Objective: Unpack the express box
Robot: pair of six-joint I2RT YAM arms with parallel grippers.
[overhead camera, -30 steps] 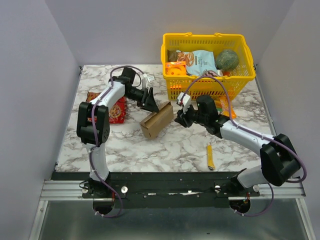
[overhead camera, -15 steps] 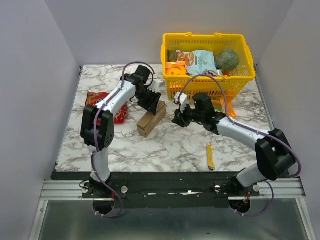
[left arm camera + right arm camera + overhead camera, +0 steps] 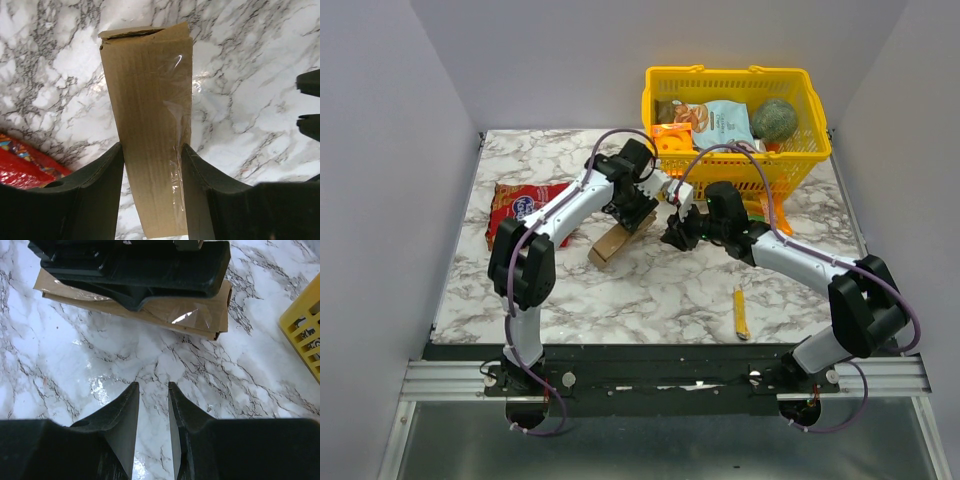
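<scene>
**Left gripper clamped on the express box, right gripper hanging just beside it**

The marble table [image 3: 720, 290] carries everything but the express box; at its far right stands a yellow plastic basket [image 3: 790, 165] filled with snack packets and a dark round item; the two arms reach in from the near edge and meet near the middle of the table, just in front of the basket. A red snack bag [image 3: 525, 205] lies flat at the left, close to the box but apart from it.

The express box [image 3: 612, 243] is plain brown cardboard, slim and oblong, with a strip of clear tape glinting along its upper face; in the left wrist view the end flap at its far end [image 3: 147, 90] gapes a little at the seam. It is held above the table centre, left of the right gripper; its long axis runs diagonally, near end toward the left arm's base, far end toward the basket.

The left gripper [image 3: 638, 208] straddles the far part of the box, a finger pressed on each long side, holding it across its narrow width. The right gripper [image 3: 153, 390] hovers over bare marble just beside the box; its fingers stand a narrow gap apart with nothing between them. A small yellow pencil-like stick [image 3: 741, 312] lies alone at the near right.
</scene>
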